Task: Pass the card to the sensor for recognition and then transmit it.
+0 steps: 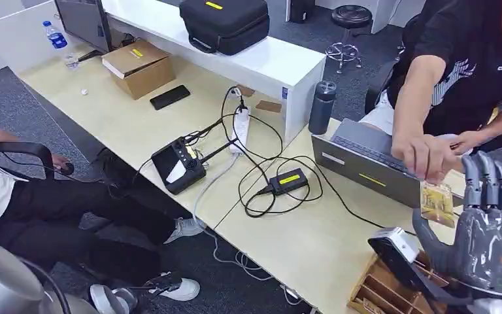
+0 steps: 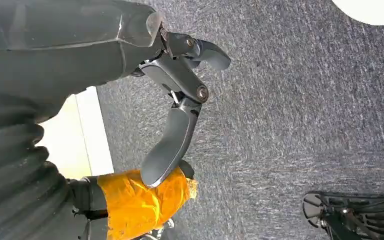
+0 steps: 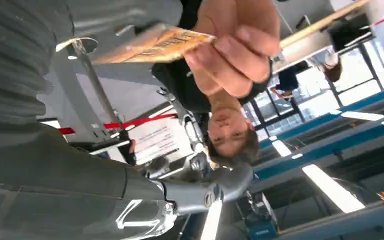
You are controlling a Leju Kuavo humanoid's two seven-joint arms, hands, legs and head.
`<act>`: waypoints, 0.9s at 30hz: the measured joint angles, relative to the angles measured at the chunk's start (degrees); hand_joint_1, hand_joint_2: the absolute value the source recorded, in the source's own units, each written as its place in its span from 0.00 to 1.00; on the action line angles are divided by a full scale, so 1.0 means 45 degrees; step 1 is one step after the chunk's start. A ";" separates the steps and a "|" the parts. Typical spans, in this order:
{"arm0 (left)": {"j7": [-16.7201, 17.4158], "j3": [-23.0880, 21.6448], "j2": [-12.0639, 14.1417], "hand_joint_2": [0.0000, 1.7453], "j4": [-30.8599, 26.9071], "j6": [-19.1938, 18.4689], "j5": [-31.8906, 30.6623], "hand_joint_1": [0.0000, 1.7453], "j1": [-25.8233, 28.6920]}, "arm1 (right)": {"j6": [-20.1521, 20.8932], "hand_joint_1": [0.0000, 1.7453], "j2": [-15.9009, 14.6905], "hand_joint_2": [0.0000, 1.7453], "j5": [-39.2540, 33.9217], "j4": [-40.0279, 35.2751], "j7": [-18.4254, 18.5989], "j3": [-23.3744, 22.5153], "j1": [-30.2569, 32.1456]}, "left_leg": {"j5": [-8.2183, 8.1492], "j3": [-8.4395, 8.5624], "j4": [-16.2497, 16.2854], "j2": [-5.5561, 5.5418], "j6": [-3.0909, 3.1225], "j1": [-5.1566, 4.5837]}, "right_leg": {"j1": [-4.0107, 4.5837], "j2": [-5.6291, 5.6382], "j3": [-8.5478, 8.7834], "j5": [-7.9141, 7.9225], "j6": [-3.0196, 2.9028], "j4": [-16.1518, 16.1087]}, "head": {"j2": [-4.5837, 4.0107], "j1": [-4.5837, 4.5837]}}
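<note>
While a person's hand [image 1: 426, 156] holds the card [image 1: 436, 203] by its upper edge just in front of the robot's right hand [image 1: 487, 226], the handover step looks to be in progress: the card hangs over the near right corner of the surface [image 1: 301, 242], beside the upright fingers [image 1: 490, 180], which stand apart and hold nothing. In the right wrist view the card [image 3: 150, 45] is pinched between the person's fingertips, apart from the grey thumb [image 3: 200, 192]. The next move, as I judge it, calls for the right hand to close thumb against fingers on the card's free edge, then carry it to the small white-topped device [image 1: 395, 245] at the near edge, which may be the sensor; I cannot tell for sure. The left hand [image 2: 177, 105] hangs over grey carpet, its fingers loosely curled and holding nothing. Whether the card already touches the right fingers is hard to tell. The wooden organiser [image 1: 392, 291] is cut off by the frame's edge, and the card's print is too small to read.
</note>
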 joint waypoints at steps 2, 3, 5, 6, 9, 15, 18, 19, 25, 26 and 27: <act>0.0000 -0.0063 0.0000 1.00 0.0000 -0.0010 0.0000 0.00 0.0003 | -0.0034 0.83 0.0044 1.00 -0.0073 -0.0204 -0.0010 0.0287 -0.0069 | 0.0000 -0.0001 0.0000 0.0000 0.0000 0.0001 | 0.0001 0.0001 -0.0003 0.0000 0.0000 0.0000 | 0.0000 0.0000; 0.0000 -0.0131 0.0020 1.00 0.0000 -0.0010 0.0000 0.00 0.0003 | -0.0039 0.94 0.0049 1.00 -0.0111 -0.0490 -0.0019 0.0524 -0.0129 | 0.0001 -0.0001 0.0000 0.0000 0.0000 0.0001 | 0.0001 0.0001 -0.0003 0.0000 0.0000 0.0000 | 0.0000 0.0000; -0.0005 -0.0155 0.0034 1.00 0.0000 -0.0015 0.0000 0.00 0.0003 | -0.0073 0.99 0.0049 1.00 -0.0340 -0.0859 -0.0088 0.0796 -0.0140 | 0.0001 -0.0002 0.0000 0.0000 0.0000 0.0001 | 0.0001 0.0000 -0.0003 0.0000 0.0000 0.0001 | 0.0000 0.0000; -0.0010 -0.0160 0.0034 1.00 0.0000 -0.0015 0.0000 0.00 0.0002 | -0.0083 0.99 0.0049 1.00 -0.0393 -0.0942 -0.0111 0.0855 -0.0139 | 0.0001 -0.0002 0.0000 0.0000 0.0000 0.0001 | 0.0001 0.0000 -0.0003 0.0000 0.0000 0.0001 | 0.0000 0.0000; -0.0024 -0.0160 0.0034 1.00 0.0000 -0.0015 0.0000 0.00 0.0003 | -0.0146 0.98 0.0049 1.00 -0.0519 -0.1156 -0.0223 0.0981 -0.0138 | 0.0001 -0.0004 0.0000 0.0000 0.0000 0.0000 | 0.0000 0.0000 -0.0004 0.0000 0.0000 0.0000 | 0.0000 0.0000; -0.0054 -0.0175 0.0039 1.00 0.0000 -0.0019 0.0000 0.00 0.0001 | -0.0413 1.00 0.0044 1.00 -0.0733 -0.1423 -0.0554 0.1117 -0.0138 | 0.0000 -0.0003 0.0000 0.0001 0.0000 0.0000 | 0.0000 0.0000 -0.0006 0.0000 0.0000 -0.0001 | 0.0000 0.0000; -0.0063 -0.0175 0.0039 1.00 0.0000 -0.0024 0.0004 0.00 0.0001 | -0.0437 1.00 0.0024 1.00 -0.0757 -0.1462 -0.0602 0.1136 -0.0123 | 0.0001 -0.0002 0.0000 0.0001 0.0000 0.0000 | 0.0000 0.0002 -0.0007 0.0000 -0.0001 -0.0001 | 0.0000 0.0000; -0.0063 -0.0175 0.0039 1.00 0.0000 -0.0029 0.0010 0.00 0.0002 | -0.0480 1.00 0.0010 1.00 -0.0806 -0.1472 -0.0674 0.1136 -0.0096 | 0.0001 -0.0001 0.0000 0.0001 -0.0001 0.0001 | 0.0000 0.0002 -0.0008 0.0000 -0.0001 -0.0001 | 0.0000 0.0000; -0.0015 -0.0175 0.0034 1.00 0.0000 -0.0015 0.0078 0.00 0.0013 | -0.1234 0.99 -0.0345 1.00 -0.1312 -0.2274 -0.1511 0.1161 0.0596 | 0.0000 -0.0003 0.0000 0.0000 -0.0001 0.0000 | 0.0000 0.0001 -0.0012 0.0000 -0.0001 -0.0001 | 0.0000 0.0000; 0.0000 -0.0175 0.0034 1.00 0.0000 -0.0015 0.0097 0.00 0.0011 | -0.1331 0.97 -0.0428 1.00 -0.1419 -0.2444 -0.1633 0.1161 0.0733 | -0.0001 -0.0003 0.0000 0.0000 -0.0001 0.0000 | 0.0000 0.0001 -0.0014 0.0000 -0.0001 -0.0001 | 0.0000 0.0000; 0.0000 -0.0175 0.0029 1.00 0.0000 -0.0010 0.0122 0.00 0.0012 | -0.1438 0.95 -0.0530 1.00 -0.1467 -0.2619 -0.1749 0.1156 0.0894 | -0.0003 -0.0005 0.0000 0.0000 -0.0001 0.0000 | 0.0000 0.0001 -0.0013 -0.0001 0.0000 -0.0002 | 0.0000 0.0000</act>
